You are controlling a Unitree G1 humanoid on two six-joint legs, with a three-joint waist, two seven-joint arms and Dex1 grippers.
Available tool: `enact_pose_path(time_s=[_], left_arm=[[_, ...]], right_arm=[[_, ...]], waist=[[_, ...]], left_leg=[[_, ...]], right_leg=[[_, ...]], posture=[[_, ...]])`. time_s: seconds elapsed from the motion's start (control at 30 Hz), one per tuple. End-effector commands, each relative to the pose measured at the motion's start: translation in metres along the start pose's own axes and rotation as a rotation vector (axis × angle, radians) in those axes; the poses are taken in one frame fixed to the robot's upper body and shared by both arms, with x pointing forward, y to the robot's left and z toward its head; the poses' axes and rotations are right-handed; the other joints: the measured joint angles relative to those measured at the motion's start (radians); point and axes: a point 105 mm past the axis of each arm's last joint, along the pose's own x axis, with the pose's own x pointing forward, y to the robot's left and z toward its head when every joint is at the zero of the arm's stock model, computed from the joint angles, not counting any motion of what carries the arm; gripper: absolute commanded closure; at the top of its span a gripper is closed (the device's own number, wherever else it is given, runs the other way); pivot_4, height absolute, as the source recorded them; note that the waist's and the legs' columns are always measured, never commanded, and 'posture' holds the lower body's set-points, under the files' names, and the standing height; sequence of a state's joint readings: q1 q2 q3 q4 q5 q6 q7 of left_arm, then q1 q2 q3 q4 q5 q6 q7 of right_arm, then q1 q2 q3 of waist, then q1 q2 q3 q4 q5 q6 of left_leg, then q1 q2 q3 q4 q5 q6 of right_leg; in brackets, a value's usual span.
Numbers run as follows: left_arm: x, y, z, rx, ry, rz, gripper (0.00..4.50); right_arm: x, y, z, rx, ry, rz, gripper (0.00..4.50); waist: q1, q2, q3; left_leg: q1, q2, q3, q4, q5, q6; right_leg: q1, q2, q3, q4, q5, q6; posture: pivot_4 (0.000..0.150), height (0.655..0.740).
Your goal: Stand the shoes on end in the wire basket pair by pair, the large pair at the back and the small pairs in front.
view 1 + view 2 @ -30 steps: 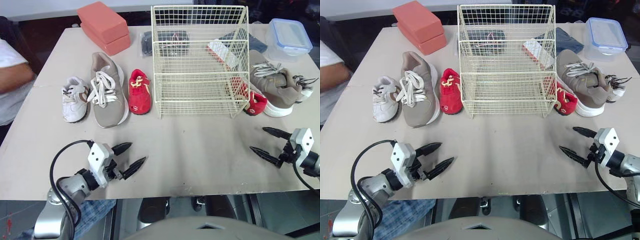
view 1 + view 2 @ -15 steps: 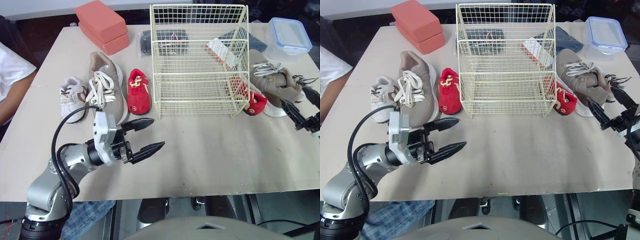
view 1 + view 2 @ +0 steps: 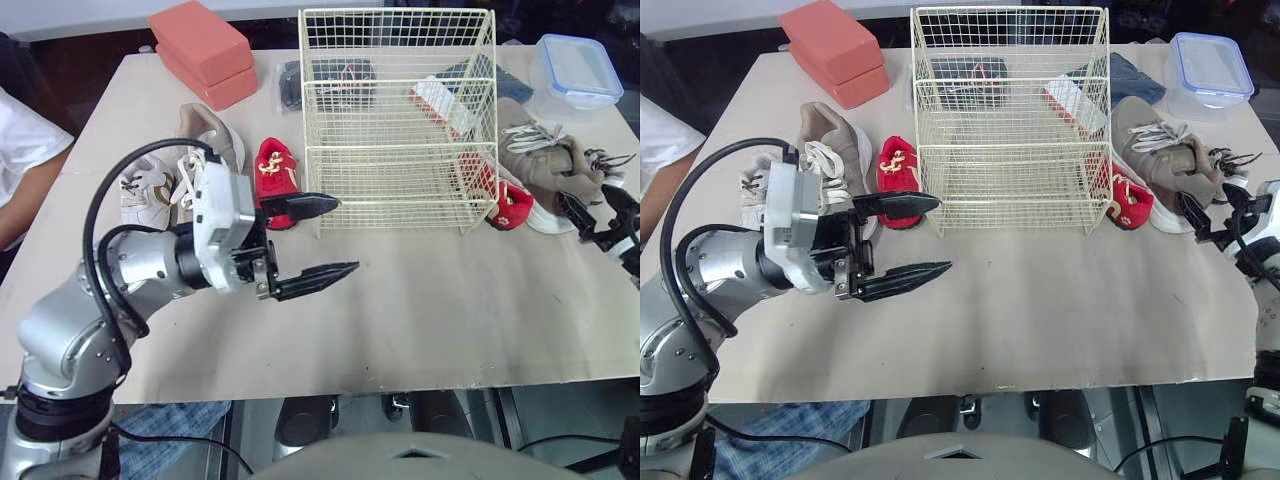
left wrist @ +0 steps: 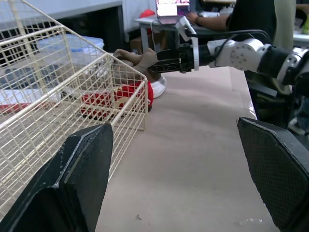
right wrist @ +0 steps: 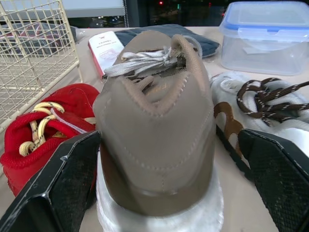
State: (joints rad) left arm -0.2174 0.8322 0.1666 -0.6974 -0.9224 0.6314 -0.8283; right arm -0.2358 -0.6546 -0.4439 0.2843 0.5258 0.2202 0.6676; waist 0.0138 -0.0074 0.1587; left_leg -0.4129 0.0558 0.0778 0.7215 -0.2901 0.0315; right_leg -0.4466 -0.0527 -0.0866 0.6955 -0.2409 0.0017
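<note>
Your right gripper (image 5: 169,137) gapes open either side of the heel of the large taupe lace-up sneaker (image 3: 545,165) near the beige table's (image 3: 430,310) right edge. Your left gripper (image 3: 347,235) hangs wide open over the table's left half, near the cream wire basket (image 3: 398,150) that stands towards the back edge.

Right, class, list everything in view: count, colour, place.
wire basket: 1, cream, centre back
taupe sneakers: 2, taupe, flanking basket
red small shoes: 2, red, flanking basket
white small shoes: 2, white, far left and far right
foam blocks: 2, coral, stacked back left
plastic container: 1, clear, blue lid, back right
booklet: 1, red-white, behind basket
table: 1, beige, underneath
person's sleeve: 1, white, left edge
left tool: 1, black, open, before basket
right tool: 1, black, open, by right sneaker's heel
</note>
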Motion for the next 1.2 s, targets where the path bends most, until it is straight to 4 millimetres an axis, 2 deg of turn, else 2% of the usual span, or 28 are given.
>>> enact_pose_path(time_s=[0.03, 0.27, 0.3, 0.33, 0.4, 0.57, 0.63, 0.77, 0.9, 1.03, 1.13, 1.2], left_arm=[[0.002, -0.005, 0.006, 0.035, 0.004, -0.027, 0.09], [0.004, -0.005, 0.002, 0.033, 0.014, -0.030, 0.09], [0.004, -0.005, 0.002, 0.033, 0.015, -0.032, 0.00], [0.004, -0.005, 0.002, 0.034, 0.014, -0.033, 0.00], [0.004, -0.004, 0.002, 0.036, 0.011, -0.033, 0.00], [0.005, -0.003, 0.002, 0.040, 0.010, -0.034, 0.00], [0.006, -0.002, 0.003, 0.046, 0.009, -0.035, 0.00], [0.007, 0.001, 0.005, 0.056, 0.000, -0.036, 0.00], [0.008, 0.009, 0.011, 0.066, -0.025, -0.029, 0.00], [0.007, 0.017, 0.015, 0.076, -0.035, -0.015, 0.00], [0.006, 0.022, 0.017, 0.083, -0.037, -0.012, 0.00], [0.004, 0.026, 0.019, 0.088, -0.039, -0.009, 0.00]], right_arm=[[0.003, -0.002, 0.010, 0.012, -0.021, 0.009, 0.00], [0.007, -0.002, 0.011, 0.018, -0.023, 0.001, 0.00], [0.007, -0.002, 0.011, 0.019, -0.023, 0.003, 0.55], [0.007, -0.001, 0.011, 0.017, -0.020, 0.007, 0.78], [0.008, 0.000, 0.010, 0.015, -0.020, 0.009, 1.79], [0.008, -0.001, 0.014, 0.007, -0.047, -0.010, 3.96], [0.008, -0.003, 0.022, -0.004, -0.089, -0.027, 4.48], [0.007, -0.006, 0.042, -0.027, -0.188, -0.061, 4.48], [0.000, -0.009, 0.083, -0.083, -0.348, -0.108, 4.48], [-0.007, -0.004, 0.121, -0.121, -0.492, -0.108, 4.48], [-0.015, 0.011, 0.154, -0.145, -0.626, -0.047, 4.48], [-0.021, 0.032, 0.176, -0.163, -0.718, 0.058, 4.48]], waist=[[0.000, 0.000, 0.000], [0.000, 0.000, 0.000], [0.000, 0.000, 0.000], [0.000, 0.000, 0.000], [-0.001, 0.000, 0.000], [-0.002, -0.002, 0.001], [-0.002, -0.002, 0.001], [-0.002, -0.002, 0.001], [0.000, 0.002, 0.005], [-0.001, 0.003, 0.007], [-0.002, 0.003, 0.007], [-0.001, 0.003, 0.007]], left_leg=[[0.000, 0.000, 0.000, 0.000, 0.000, 0.000], [0.000, 0.000, 0.000, 0.000, 0.000, 0.000], [0.000, 0.000, 0.000, 0.000, 0.000, 0.000], [0.000, 0.000, 0.000, 0.000, 0.000, 0.000], [0.000, 0.000, 0.000, 0.000, 0.000, 0.000], [0.001, 0.000, 0.001, 0.000, 0.000, 0.000], [0.001, 0.000, 0.001, 0.000, 0.000, 0.000], [0.000, 0.000, 0.001, 0.000, 0.000, -0.001], [0.000, 0.000, 0.001, 0.000, 0.000, -0.001], [-0.001, 0.000, 0.001, 0.000, 0.001, -0.001], [-0.001, 0.000, 0.001, 0.000, 0.001, -0.002], [-0.001, 0.000, 0.001, 0.000, 0.001, -0.002]], right_leg=[[0.000, 0.000, 0.000, 0.000, 0.000, 0.000], [0.000, 0.000, 0.000, 0.000, 0.000, 0.000], [0.000, 0.000, 0.000, 0.000, 0.000, 0.000], [0.000, 0.000, 0.000, 0.000, 0.000, 0.000], [0.000, 0.000, 0.000, 0.000, 0.000, 0.000], [0.000, 0.001, 0.001, 0.000, 0.000, 0.000], [0.000, 0.001, 0.001, 0.000, 0.000, 0.000], [0.000, 0.000, 0.001, 0.000, 0.000, 0.000], [-0.001, 0.000, 0.001, 0.000, 0.000, 0.000], [-0.002, 0.000, 0.001, 0.000, 0.000, 0.000], [-0.002, 0.001, 0.001, 0.000, 0.000, 0.000], [-0.002, 0.001, 0.001, 0.000, 0.000, 0.000]], posture=[[0.150, 0.6860], [0.150, 0.6860], [0.150, 0.6860], [0.150, 0.6860], [0.150, 0.6860], [0.150, 0.6860], [0.150, 0.6860], [0.150, 0.6860], [0.150, 0.6860], [0.150, 0.6860], [0.150, 0.6860], [0.150, 0.6860]])
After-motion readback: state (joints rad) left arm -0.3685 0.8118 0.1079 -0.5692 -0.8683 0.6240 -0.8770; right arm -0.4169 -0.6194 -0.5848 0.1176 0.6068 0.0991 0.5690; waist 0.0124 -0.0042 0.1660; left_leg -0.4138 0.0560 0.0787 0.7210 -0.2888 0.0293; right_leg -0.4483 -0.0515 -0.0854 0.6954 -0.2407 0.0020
